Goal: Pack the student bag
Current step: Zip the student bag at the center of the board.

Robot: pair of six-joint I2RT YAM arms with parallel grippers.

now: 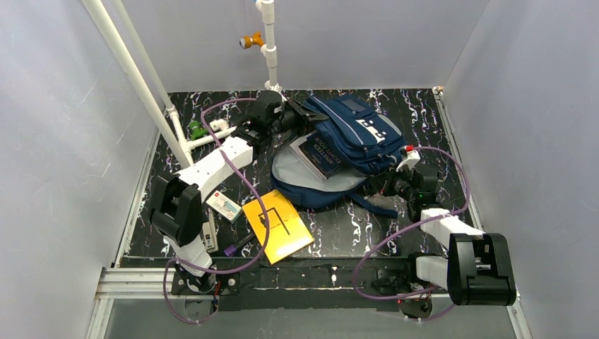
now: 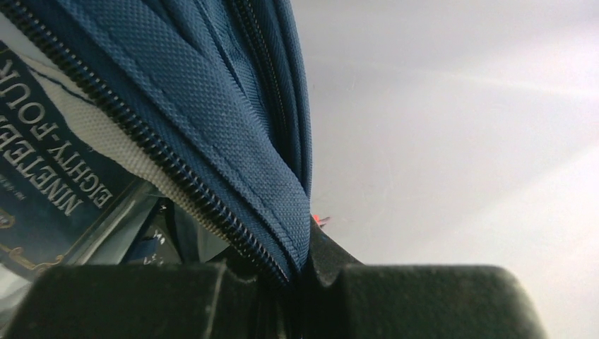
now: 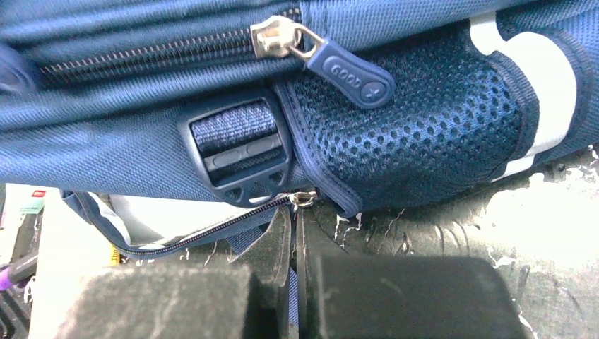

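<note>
The student bag (image 1: 353, 138) lies on its back in the upper middle of the overhead view, on the black marbled table (image 1: 395, 233). Its main compartment gapes toward the lower left, and a dark blue book (image 1: 318, 157) sits in the opening.

From above both grips are hard to read, but the wrist cameras settle them. The left wrist view shows the left gripper (image 2: 297, 272) clamped on the bag's zipped rim. Navy fabric and zip teeth run up from the jaws to the upper left of the frame, and the book's cover reads "NINETEEN EIGHTY-FOUR". The right wrist view shows the bag's side: a black buckle (image 3: 240, 152), a mesh pocket (image 3: 431, 120) and a zip pull (image 3: 350, 74) marked "GOOD". The right gripper (image 3: 295, 240) is pressed together just under a small metal slider (image 3: 304, 198), with the slider's pull pinched between its fingers.

Overhead, the left arm reaches from the lower left up to the bag's upper left edge, left gripper (image 1: 295, 119) at the rim. The right arm folds in from the lower right, right gripper (image 1: 387, 185) at the bag's lower right side.

At lower centre a yellow booklet (image 1: 277, 224) lies flat beside a small white box (image 1: 224, 205).
</note>
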